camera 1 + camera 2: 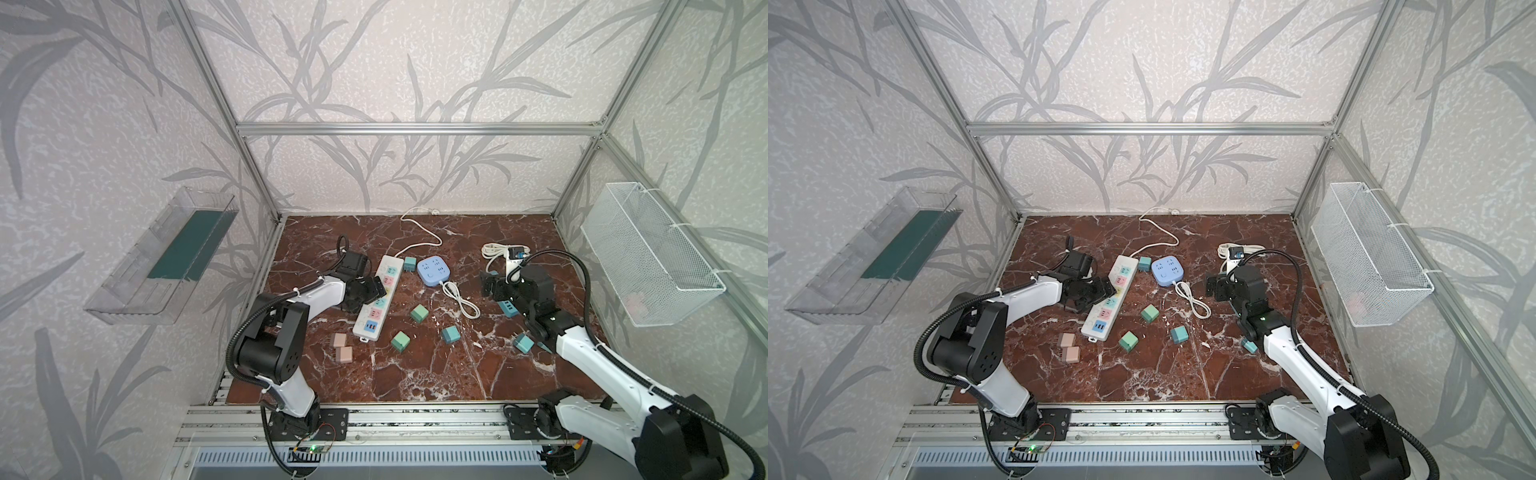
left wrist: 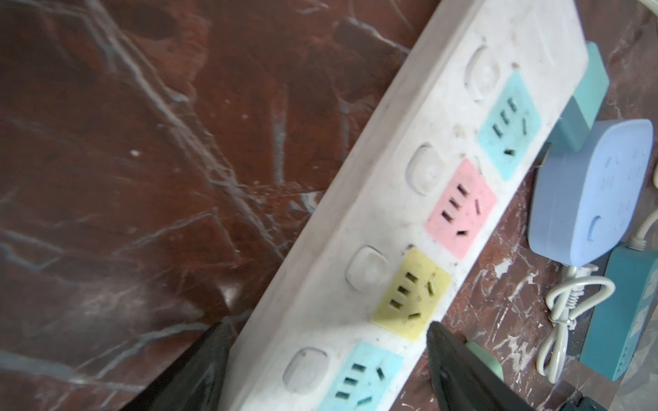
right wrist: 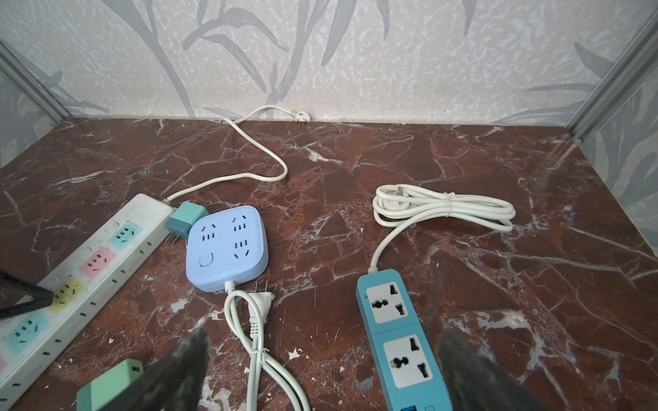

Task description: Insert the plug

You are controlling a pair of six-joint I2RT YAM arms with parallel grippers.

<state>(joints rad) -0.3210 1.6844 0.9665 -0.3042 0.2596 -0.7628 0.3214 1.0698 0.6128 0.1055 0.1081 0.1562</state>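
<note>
Right jaws: fully open, empty. The mint-green cube plug lies on the red marble worktop just outside them, on the side toward the long white power strip. Left jaws straddle that strip across its width, spread wide; grip cannot be confirmed.

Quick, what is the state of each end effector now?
Left end effector: open, astride the white strip.
Right end effector: open, empty.
</note>
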